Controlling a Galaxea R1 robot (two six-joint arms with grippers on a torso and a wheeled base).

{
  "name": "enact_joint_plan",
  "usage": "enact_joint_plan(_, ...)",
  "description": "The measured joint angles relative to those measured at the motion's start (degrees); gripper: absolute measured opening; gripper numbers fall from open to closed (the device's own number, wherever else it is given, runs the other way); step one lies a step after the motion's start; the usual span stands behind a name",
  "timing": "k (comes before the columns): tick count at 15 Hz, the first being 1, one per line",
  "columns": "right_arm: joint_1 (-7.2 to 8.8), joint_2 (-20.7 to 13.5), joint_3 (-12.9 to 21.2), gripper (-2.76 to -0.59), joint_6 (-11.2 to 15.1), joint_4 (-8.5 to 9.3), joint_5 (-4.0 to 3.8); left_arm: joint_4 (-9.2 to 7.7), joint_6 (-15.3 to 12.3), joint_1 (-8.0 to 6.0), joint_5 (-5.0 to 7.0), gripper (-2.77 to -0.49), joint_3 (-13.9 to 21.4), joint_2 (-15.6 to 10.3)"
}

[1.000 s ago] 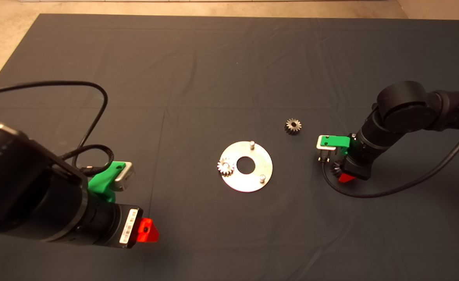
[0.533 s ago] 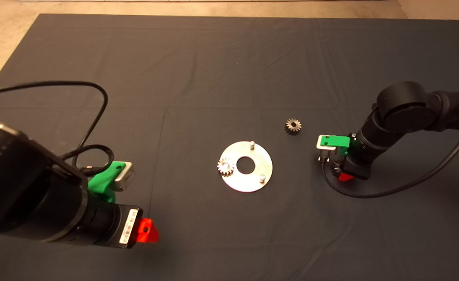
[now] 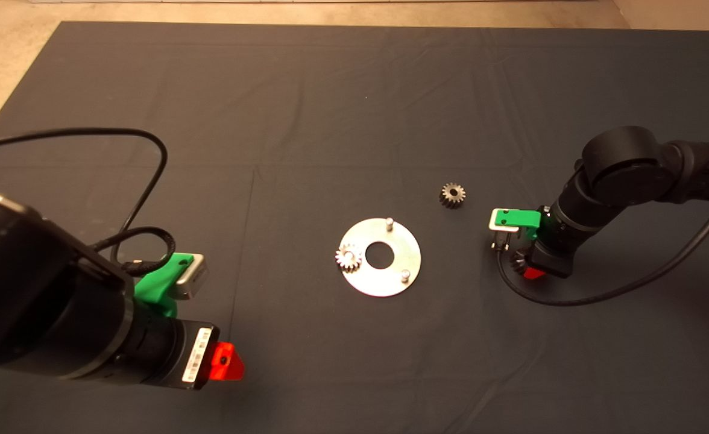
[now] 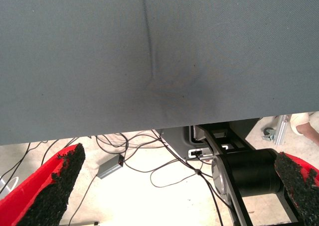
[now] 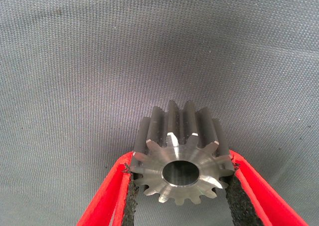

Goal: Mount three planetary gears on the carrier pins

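One planetary gear [image 5: 182,156] is clamped between the closed-in red fingers of the right gripper [image 3: 526,268], low over the mat [image 3: 354,90] toward its right edge. A second gear [image 3: 349,257] is seated on the carrier disc [image 3: 406,253] at mid-mat, where two pins [image 3: 390,222] stand bare. A third gear [image 3: 452,194] lies between disc and right gripper. The left gripper [image 4: 179,196] is held wide apart, empty, near the mat's front-left corner.

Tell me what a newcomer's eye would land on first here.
The shiny carrier disc at the mat's middle stands out, with one gear seated at its left edge and two pins bare. To its right, the right gripper has its fingers shut on a second gear; a third gear lies loose beyond the disc. The left gripper waits open at lower left.
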Motion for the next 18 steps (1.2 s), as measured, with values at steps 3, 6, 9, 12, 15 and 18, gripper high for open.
enact_joint_plan(3, 0.00, 0.0, 0.0, -2.29, 0.8, -0.01, 0.00, -0.02, 0.0, 0.00, 0.00, -0.50, 0.0, 0.0)
enact_joint_plan(6, 0.01, 0.0, 0.1, -2.29, 3.3, -0.01, 0.09, -0.10, 0.0, 0.01, 0.00, -0.50, 0.1, 0.0)
enact_joint_plan(9, 1.25, 0.1, 2.9, -2.30, 6.5, 0.12, 0.11, -0.51, 0.0, 0.01, 0.00, -0.50, 0.2, 0.0)
enact_joint_plan(12, 6.14, 1.1, 4.2, -2.31, 9.7, 0.74, 0.09, -0.93, -0.2, 0.01, 0.00, -0.50, 0.3, 0.0)
enact_joint_plan(15, 8.72, 3.9, 4.9, -2.31, 12.3, 3.48, 0.10, -1.81, -0.6, 0.01, 0.00, -0.50, 0.4, 0.0)
enact_joint_plan(18, 10.18, 8.1, 5.3, -2.31, 13.4, 6.53, -0.02, -2.91, -1.0, 0.01, 0.02, -0.50, 0.5, 0.0)
